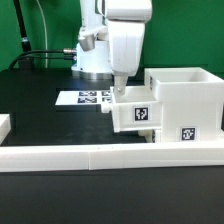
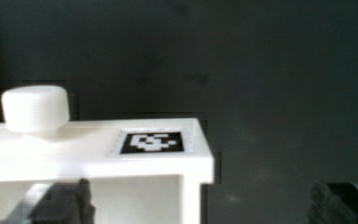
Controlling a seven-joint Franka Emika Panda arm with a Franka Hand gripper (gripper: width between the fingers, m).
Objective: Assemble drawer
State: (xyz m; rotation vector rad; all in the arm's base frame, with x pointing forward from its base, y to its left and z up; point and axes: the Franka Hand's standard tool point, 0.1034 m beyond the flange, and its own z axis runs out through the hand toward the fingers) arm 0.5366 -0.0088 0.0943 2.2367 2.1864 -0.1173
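Observation:
The large white casing [image 1: 186,92] stands at the exterior view's right, with a tag low on its front. A smaller white box tray [image 1: 134,114] with a tag sits against the casing's left side. In the wrist view the tray [image 2: 87,160] shows its round white knob [image 2: 34,106] and its tag [image 2: 153,143]. My gripper [image 1: 118,90] hangs just above the tray's left end. In the wrist view the gripper [image 2: 202,205] is open wide. One finger [image 2: 60,205] is over the tray and the other [image 2: 345,200] is over the dark table. It holds nothing.
The marker board [image 1: 84,98] lies flat on the black table behind the tray. A long low white border wall [image 1: 100,153] runs along the front. A white block [image 1: 4,125] sits at the exterior view's left edge. Cables lie at the back left.

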